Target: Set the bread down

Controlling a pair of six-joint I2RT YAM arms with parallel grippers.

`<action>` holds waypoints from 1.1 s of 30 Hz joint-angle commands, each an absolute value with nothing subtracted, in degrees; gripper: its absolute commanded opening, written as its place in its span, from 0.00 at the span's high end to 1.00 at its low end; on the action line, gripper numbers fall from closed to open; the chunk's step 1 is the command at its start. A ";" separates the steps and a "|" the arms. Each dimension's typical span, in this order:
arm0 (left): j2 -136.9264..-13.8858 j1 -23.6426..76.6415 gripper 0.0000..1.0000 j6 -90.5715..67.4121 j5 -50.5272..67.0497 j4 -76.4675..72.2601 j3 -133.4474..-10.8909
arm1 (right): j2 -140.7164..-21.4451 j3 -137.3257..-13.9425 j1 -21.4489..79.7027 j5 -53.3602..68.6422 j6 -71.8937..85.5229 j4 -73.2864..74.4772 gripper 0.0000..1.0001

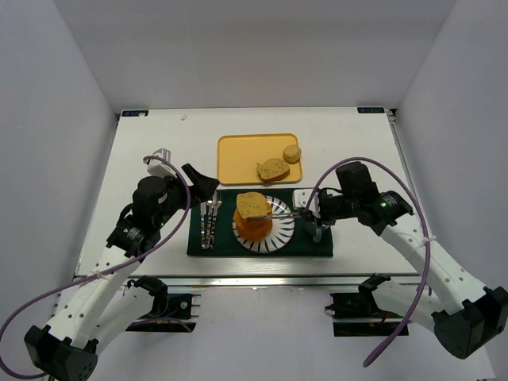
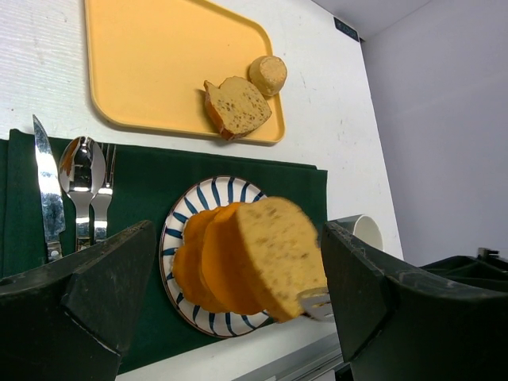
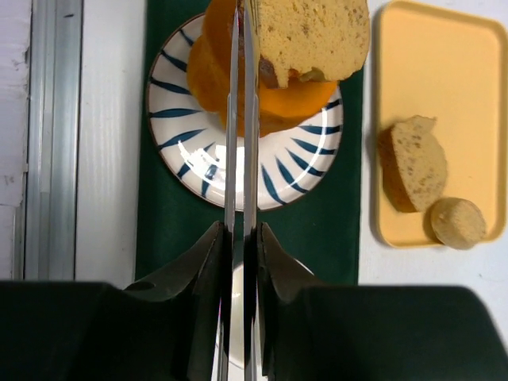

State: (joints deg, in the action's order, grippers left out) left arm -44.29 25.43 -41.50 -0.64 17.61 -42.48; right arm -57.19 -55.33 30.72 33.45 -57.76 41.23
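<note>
- The right gripper (image 3: 242,238) is seen clamped on a pair of tongs (image 3: 231,143); the blades are squeezed nearly together.
- One speckled slice (image 1: 254,205) is pinched at the tong tips, over the orange bun (image 1: 254,228) on the striped plate (image 1: 283,232).
- The slice is seen tilted against the bun in the left wrist view; whether its weight is already borne by the bun cannot be told.
- Key relation: the slice lies straight ahead of the right gripper, at the far end of the tongs' long axis. That axis runs across the table toward the robot's left, from gripper to plate centre.
- The left gripper (image 1: 198,184) is spread wide, holds nothing, and is parked above the cutlery (image 1: 209,224) at the left edge of the green mat (image 1: 313,248).
- A second slice (image 1: 272,169) and a small round piece (image 1: 292,153) are left on the yellow tray (image 1: 238,155), beyond the plate.
- Judgement: release is probably next, so the tongs should be relaxed and drawn back along their own axis. A sideways pull could drag the slice off the bun.
- The tray slice is judged somewhat nearer to the right arm, which has the tool in hand.
</note>
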 commanded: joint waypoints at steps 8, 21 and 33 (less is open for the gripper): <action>-43.15 25.23 0.06 -41.48 -1.05 17.58 -42.36 | -57.83 -52.38 35.77 28.83 -58.80 37.88 0.54; -44.38 25.22 0.06 -41.40 -0.09 16.35 -42.01 | -49.49 -55.81 35.86 32.52 -55.73 38.32 0.48; -44.12 25.22 0.06 -41.40 -0.09 16.96 -42.54 | -67.93 -71.18 26.38 25.67 -44.89 30.67 0.56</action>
